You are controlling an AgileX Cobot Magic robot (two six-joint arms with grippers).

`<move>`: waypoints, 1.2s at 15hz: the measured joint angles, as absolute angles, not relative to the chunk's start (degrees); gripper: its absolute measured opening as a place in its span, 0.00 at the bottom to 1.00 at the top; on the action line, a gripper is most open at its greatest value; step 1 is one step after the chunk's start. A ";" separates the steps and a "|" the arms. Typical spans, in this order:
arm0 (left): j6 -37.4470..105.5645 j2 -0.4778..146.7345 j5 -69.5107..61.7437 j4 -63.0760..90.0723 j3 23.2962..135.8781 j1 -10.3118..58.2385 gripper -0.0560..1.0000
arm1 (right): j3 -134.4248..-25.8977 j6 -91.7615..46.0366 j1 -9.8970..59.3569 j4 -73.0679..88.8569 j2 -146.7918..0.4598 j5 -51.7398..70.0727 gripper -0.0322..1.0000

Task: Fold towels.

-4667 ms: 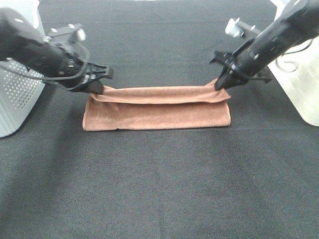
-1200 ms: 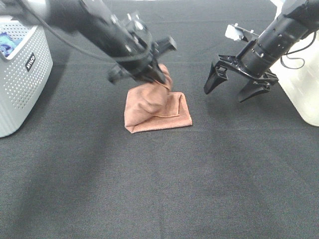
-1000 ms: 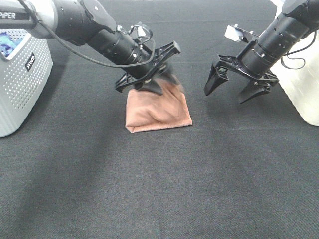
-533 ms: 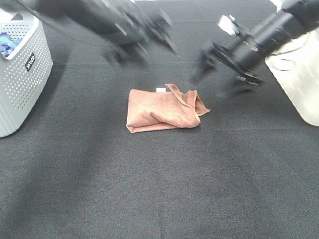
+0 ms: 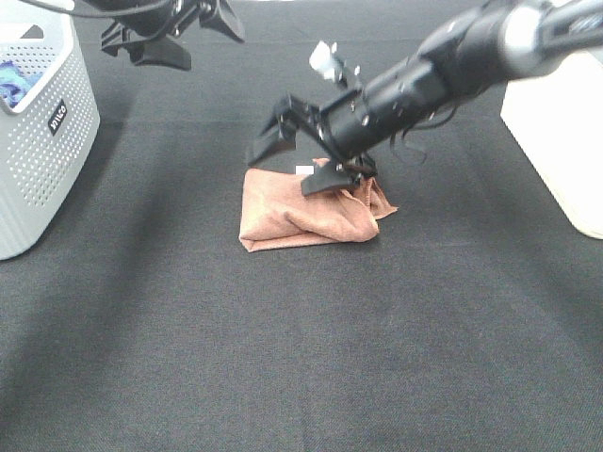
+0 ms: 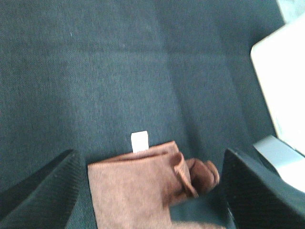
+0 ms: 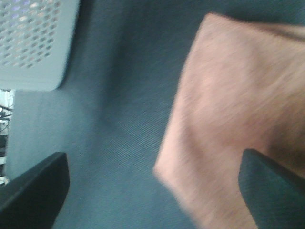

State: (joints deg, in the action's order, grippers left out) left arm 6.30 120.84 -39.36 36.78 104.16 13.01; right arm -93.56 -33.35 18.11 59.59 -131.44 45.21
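The right hand [image 5: 297, 162] has swung across the middle and now hangs just over the terracotta towel [image 5: 294, 215], jaws spread wide. The left hand [image 5: 201, 42] has pulled back near the perforated basket [image 5: 42, 141], equally wide and empty. The towel lies folded mid-surface [image 5: 301, 358], its right end rumpled, with a white mark on the table just past its far edge.

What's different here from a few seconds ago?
The left tool folded its end of the towel across, let go and drew back to the far left. The right tool also let go, then reached in, open, over the towel, now a smaller bundle rumpled on its right side. The grey basket and white bin stayed put.
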 joint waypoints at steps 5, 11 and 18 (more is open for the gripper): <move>6.30 120.84 -41.14 35.98 104.16 13.01 0.78 | -94.19 -32.83 13.41 55.23 -132.70 44.23 0.91; 6.65 120.84 -41.54 35.58 104.16 13.01 0.78 | -94.71 -21.89 7.62 36.78 -131.89 47.10 0.91; 12.32 113.73 -54.26 25.67 104.16 13.01 0.78 | -94.77 -11.63 7.68 23.66 -117.80 61.48 0.91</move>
